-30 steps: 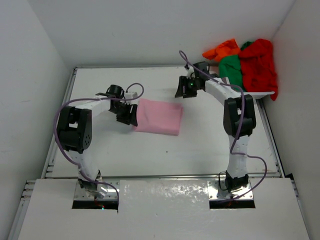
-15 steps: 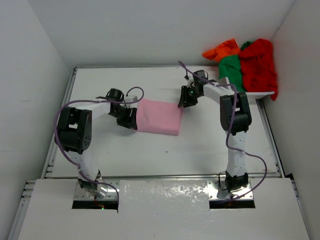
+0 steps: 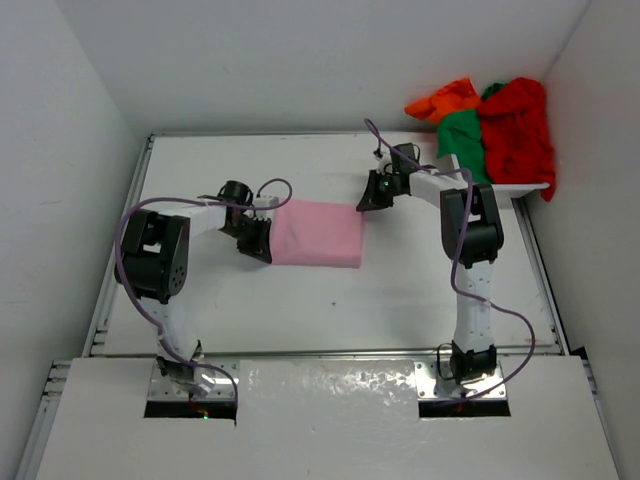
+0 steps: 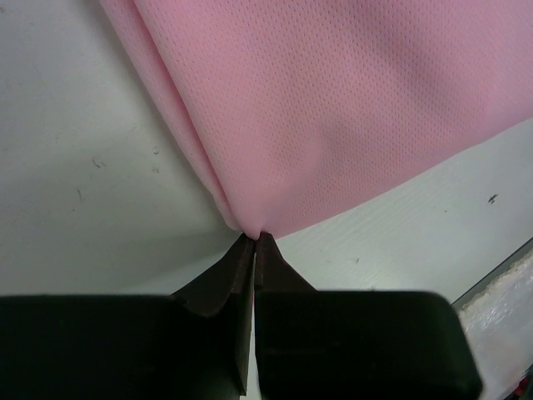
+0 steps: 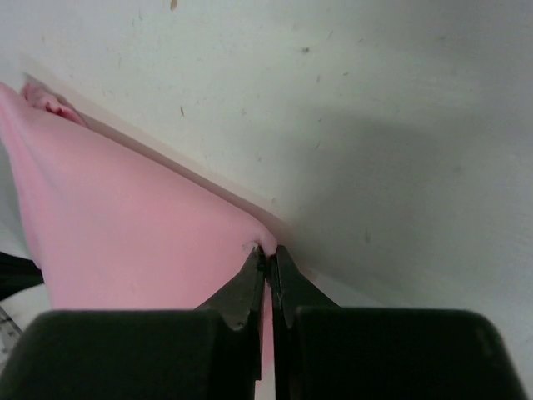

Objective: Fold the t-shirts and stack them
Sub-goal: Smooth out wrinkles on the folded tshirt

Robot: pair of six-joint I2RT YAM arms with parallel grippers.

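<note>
A folded light pink t-shirt point(image 3: 318, 232) lies flat in the middle of the table. My left gripper point(image 3: 262, 245) is shut on its near left corner; in the left wrist view the pink t-shirt point(image 4: 333, 108) tapers into the left gripper point(image 4: 254, 237). My right gripper point(image 3: 368, 200) is shut on the far right corner, and in the right wrist view the pink t-shirt point(image 5: 125, 242) is pinched in the right gripper point(image 5: 271, 252). A red t-shirt point(image 3: 518, 135), a green t-shirt point(image 3: 460, 135) and an orange t-shirt point(image 3: 445, 98) are heaped at the back right.
The heap rests in a white basket point(image 3: 520, 186) at the table's far right corner. White walls close in the table point(image 3: 300, 300) on the left, back and right. Purple cables loop over both arms.
Both grippers moved in to the pink t-shirt's corners and closed on them. The cloth's right edge shifted slightly.
</note>
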